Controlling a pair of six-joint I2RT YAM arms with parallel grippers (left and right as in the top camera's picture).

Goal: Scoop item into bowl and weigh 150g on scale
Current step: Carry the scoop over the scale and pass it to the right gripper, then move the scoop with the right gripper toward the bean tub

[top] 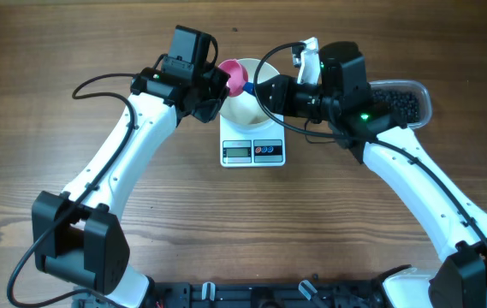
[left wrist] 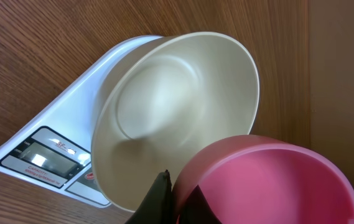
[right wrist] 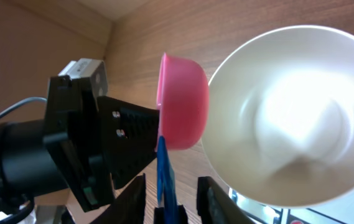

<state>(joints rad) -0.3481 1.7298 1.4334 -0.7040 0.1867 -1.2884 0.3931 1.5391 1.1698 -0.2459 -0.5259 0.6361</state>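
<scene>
The white bowl (top: 245, 113) (left wrist: 177, 112) (right wrist: 288, 112) stands on the scale (top: 253, 151) (left wrist: 40, 155), and no beads show in it. A pink scoop (top: 234, 74) (left wrist: 270, 180) (right wrist: 183, 102) hangs over the bowl's far rim. My left gripper (top: 224, 83) (left wrist: 178, 188) is shut on the scoop's rim, one finger outside the cup and one inside. The scoop's blue handle (top: 250, 87) (right wrist: 164, 168) runs between the fingers of my right gripper (top: 262, 89) (right wrist: 172, 194). Those jaws stand narrowly open, with a gap on each side of the handle. The item, black beads (top: 401, 103), lies in a tub at the right.
The clear plastic tub (top: 424, 92) sits behind my right arm at the table's far right. Both arms crowd the far centre round the scale. Cables loop above each wrist. Bare wooden table (top: 252, 231) lies in front of the scale.
</scene>
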